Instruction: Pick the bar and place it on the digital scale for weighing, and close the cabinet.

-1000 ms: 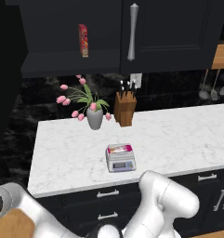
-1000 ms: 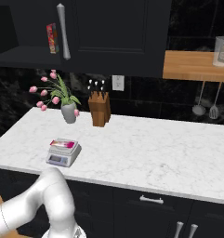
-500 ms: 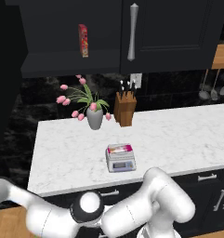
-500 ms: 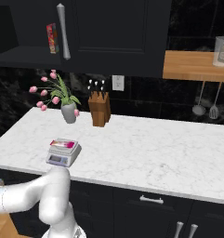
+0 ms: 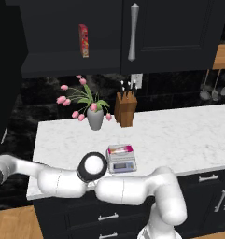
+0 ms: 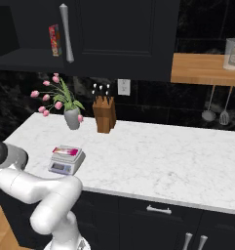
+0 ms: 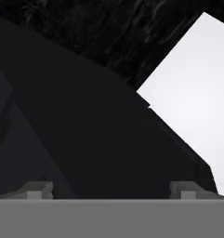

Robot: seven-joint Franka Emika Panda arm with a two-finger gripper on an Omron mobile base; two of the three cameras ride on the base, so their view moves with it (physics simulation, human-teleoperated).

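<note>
The pink and white bar [image 5: 120, 150] [image 6: 66, 151] lies flat on the platform of the small grey digital scale [image 5: 122, 163] [image 6: 62, 166], near the front left of the marble counter. The black upper cabinet [image 5: 179, 32] [image 6: 119, 29] has its right door shut, with a long silver handle [image 5: 132, 32] [image 6: 66, 33]. Its left half stands open onto a shelf. My arm stretches low to the left, past the counter's left end. In the hand view my gripper [image 7: 111, 189] is open with nothing between its fingertips [image 7: 39, 189], and it faces a dark flat surface close up.
A tall red box [image 5: 83, 40] [image 6: 54, 40] stands on the open shelf. A vase of pink tulips [image 5: 94, 116] [image 6: 71, 116] and a wooden knife block [image 5: 125, 108] [image 6: 104, 114] stand at the counter's back. Black drawers [image 5: 207, 186] run below the counter.
My arm has swung up from the bottom of the views and out to the left, in front of the counter edge. The bar and scale have not moved. The jaws stay open.
</note>
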